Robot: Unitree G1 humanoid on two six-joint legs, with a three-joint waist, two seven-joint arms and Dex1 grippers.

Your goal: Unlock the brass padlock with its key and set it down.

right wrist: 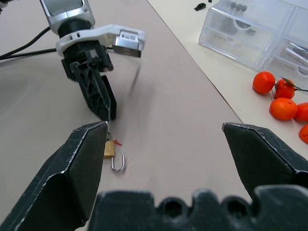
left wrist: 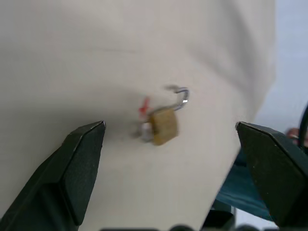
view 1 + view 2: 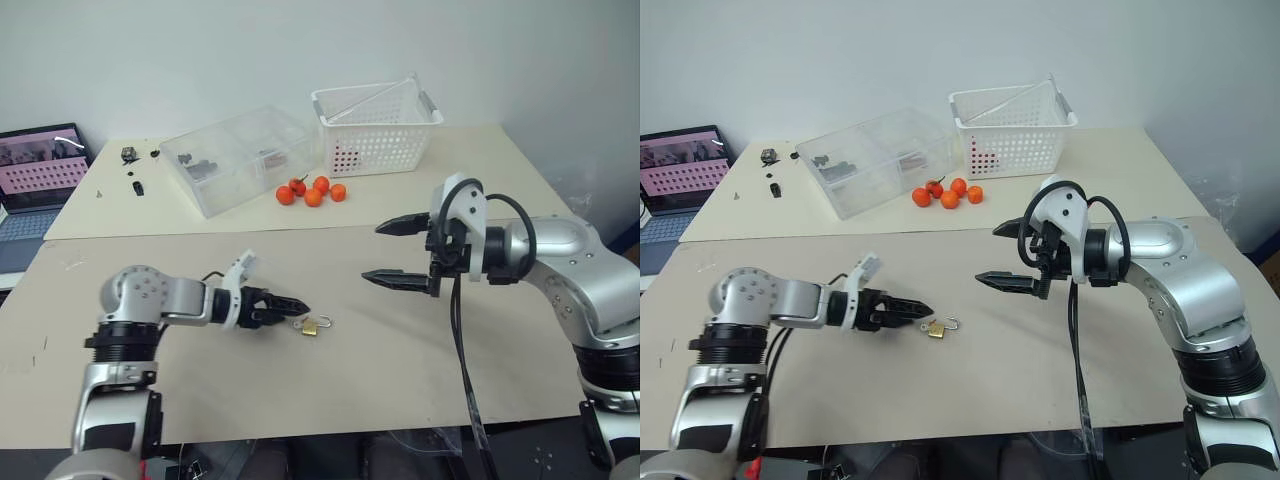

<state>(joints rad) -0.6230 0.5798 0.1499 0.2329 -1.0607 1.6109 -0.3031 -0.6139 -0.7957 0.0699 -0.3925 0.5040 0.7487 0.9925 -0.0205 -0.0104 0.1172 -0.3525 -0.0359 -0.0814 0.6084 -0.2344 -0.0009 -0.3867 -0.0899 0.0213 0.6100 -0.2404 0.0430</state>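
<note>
1. Left eye view: the brass padlock (image 3: pixel 314 326) lies flat on the beige tabletop (image 3: pixel 400 400) just below frame centre, its shackle swung out, so it looks unlocked and set down. The left gripper (image 3: pixel 285 307) sits immediately left of it, apart from it and holding nothing. Middle right, the right gripper (image 3: pixel 392 253) hangs above the table with its fingers spread wide and empty, seemingly kept out of the way.
2. Right eye view: at the top, a second table carries a white basket (image 3: pixel 1012 130), a clear plastic organiser (image 3: pixel 878 158) and a cluster of small orange fruits (image 3: pixel 948 194); a laptop (image 3: pixel 680 175) sits at the far left against a plain pale wall.
3. Left wrist view: both black fingers stand far apart at the lower corners, the padlock centred between and beyond them, a small red speck beside it.
4. Right wrist view: the padlock lies lower left, just past the left gripper's tips.
</note>
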